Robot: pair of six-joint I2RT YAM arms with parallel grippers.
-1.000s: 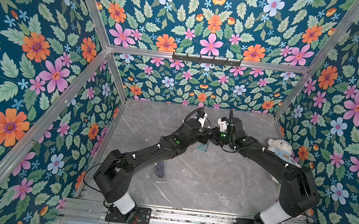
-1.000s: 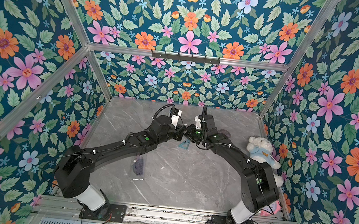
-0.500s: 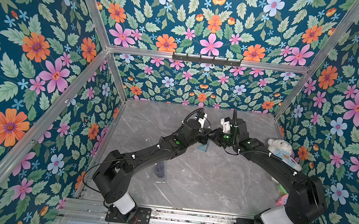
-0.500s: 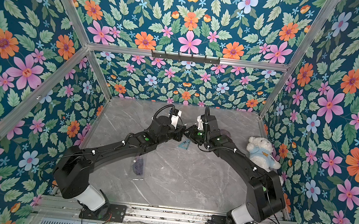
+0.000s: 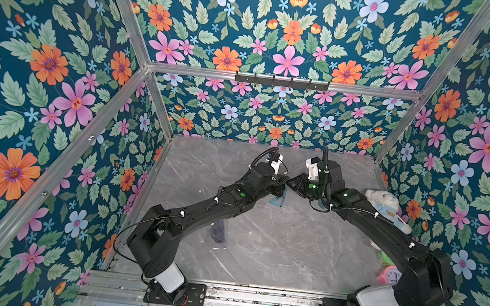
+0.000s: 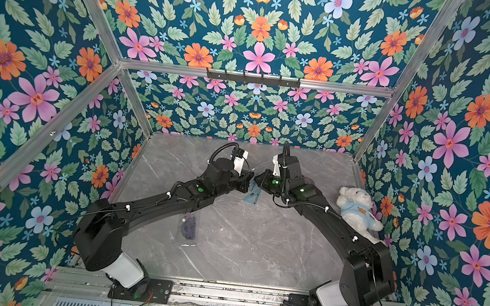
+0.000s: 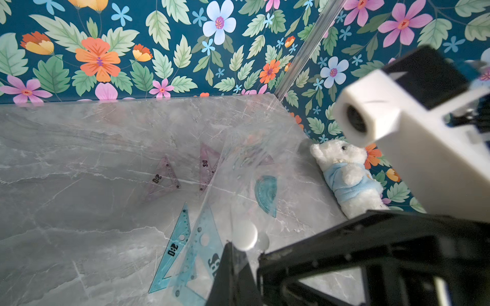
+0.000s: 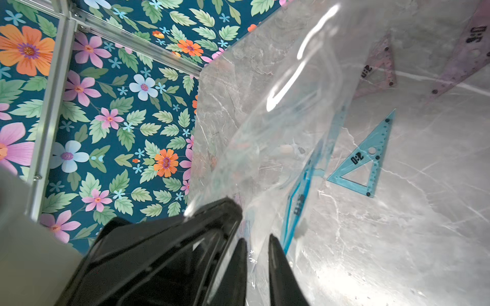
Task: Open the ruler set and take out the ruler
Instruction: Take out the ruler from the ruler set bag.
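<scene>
The ruler set (image 7: 238,169) is a clear plastic bag, held up over the back middle of the table. Inside it I see a blue set square (image 7: 205,246) and, beyond it, a blue protractor (image 7: 266,194) on the table. A long blue piece (image 8: 299,196) also shows in the bag, edge-on; whether it is the ruler I cannot tell. My left gripper (image 7: 233,247) (image 5: 282,183) is shut on the bag's edge. My right gripper (image 8: 257,246) (image 5: 292,182) faces it tip to tip. Its fingers (image 8: 275,254) stand a narrow gap apart with bag film between them.
A blue set square (image 8: 366,164) (image 5: 277,200) and two purple ones (image 7: 161,177) (image 7: 208,164) lie on the marble table below. A purple pouch (image 5: 218,231) lies by the left arm. A plush bear (image 5: 385,207) and a pink clock (image 5: 390,275) sit along the right wall.
My right gripper's jaws have narrowed around the bag film, and its arm has shifted slightly up and to the right. The left gripper has stayed shut in place.
</scene>
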